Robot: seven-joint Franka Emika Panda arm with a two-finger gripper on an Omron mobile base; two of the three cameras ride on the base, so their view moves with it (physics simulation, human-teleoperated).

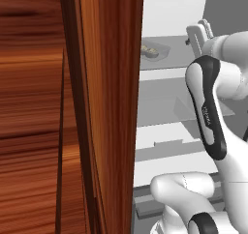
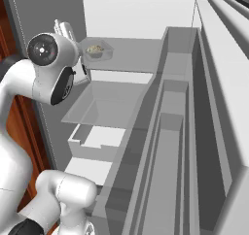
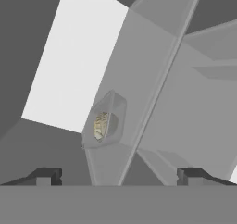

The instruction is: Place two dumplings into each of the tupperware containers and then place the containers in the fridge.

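In the left base view, a reddish-brown wooden cabinet panel (image 1: 72,112) with dark grain fills the left half and hides that side of the tall grey-white fridge (image 1: 169,15). Just past the panel's edge, a shallow grey translucent plastic container (image 1: 154,51) sits on an upper translucent shelf (image 1: 169,59) inside the fridge, with pale beige-tan crimped dumplings (image 1: 148,49) lying in it; the panel cuts off the container's left end. Below it come further grey shelves and pale drawers (image 1: 164,146). To the right, the white arm with dark joints (image 1: 208,107) rises in front of the fridge interior and covers much of its right part.

In the right base view, the arm's round joint stands at the left, with a strip of the wooden panel (image 2: 24,127) behind it. The container (image 2: 97,50) sits just right of the arm on the upper shelf (image 2: 131,54), dumplings (image 2: 95,49) inside, apart from the arm. Farther right, the grey compartments of the fridge door (image 2: 175,132) run down the picture.

In the hand view, the container (image 3: 107,121) appears tilted, near the middle, with the dumplings (image 3: 102,125) in it. The two dark fingertips of the gripper (image 3: 119,176) stand spread wide at the bottom, well apart from each other, gripping nothing, the container lying beyond them.
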